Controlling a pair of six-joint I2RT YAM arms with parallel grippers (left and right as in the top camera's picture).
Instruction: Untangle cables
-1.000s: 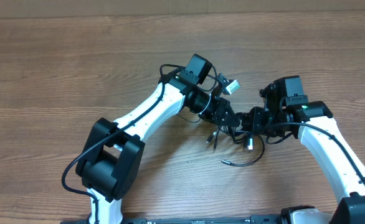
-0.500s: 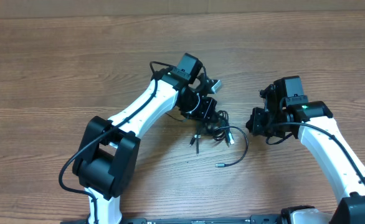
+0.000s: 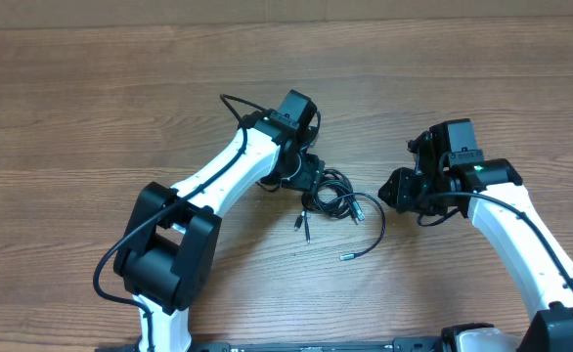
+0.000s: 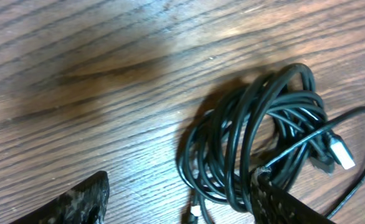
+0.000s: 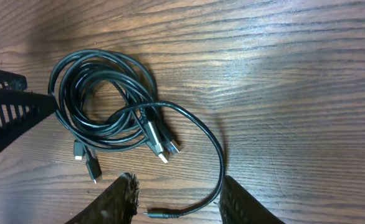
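Tangled cables (image 3: 337, 200) at tabletop (image 3: 91, 117) centre, well off all edges; left hand (image 4: 181, 183) spread beside coil; right hand (image 5: 179, 182) spread, apart.

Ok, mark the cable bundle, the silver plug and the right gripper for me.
cable bundle (image 5: 104, 134), right wrist view, lower strands of the coil.
silver plug (image 4: 341, 153), left wrist view, its metal tip.
right gripper (image 5: 177, 186), right wrist view, midway between its fingertips.

Left gripper (image 4: 181, 183) is spread wide at the bottom edge, fingers (image 4: 76, 202) dark w/ a carbon-weave look. Coil of black cables (image 4: 245, 143) lies flat on the wood table (image 4: 76, 74), lower loops right up against the right finger. Silver-tipped plug (image 4: 339, 153) pokes out on the coil's right side.
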